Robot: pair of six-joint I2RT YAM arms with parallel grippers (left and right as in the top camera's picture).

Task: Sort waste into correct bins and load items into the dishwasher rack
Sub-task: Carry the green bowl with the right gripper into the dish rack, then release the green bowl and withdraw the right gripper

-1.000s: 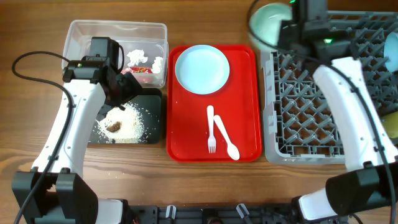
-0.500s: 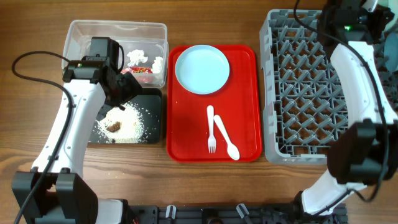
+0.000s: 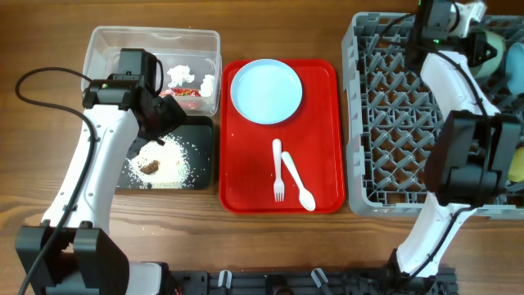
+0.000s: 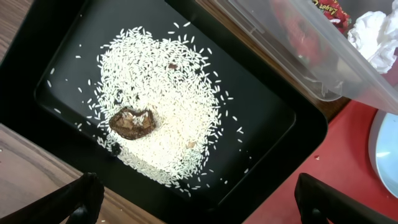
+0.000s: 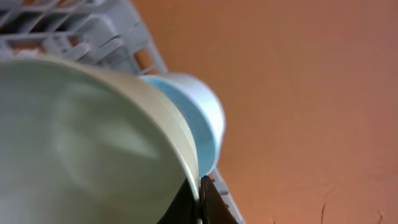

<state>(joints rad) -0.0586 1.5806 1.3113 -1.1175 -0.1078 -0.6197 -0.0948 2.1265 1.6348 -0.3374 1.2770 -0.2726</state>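
Wooden table (image 3: 278, 238); right hand (image 5: 198, 198) pinches pale green bowl (image 5: 81, 143) rim.

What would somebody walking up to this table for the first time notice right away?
Probably the bright red tray in the middle, carrying a light blue plate, a white fork and a spoon. Right of it the big grey rack dominates, with the right pincer gripping a pale green bowl at its far corner. On the left, white rice stands out against the black tray.

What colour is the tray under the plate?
The tray is red; the overhead view shows it best.
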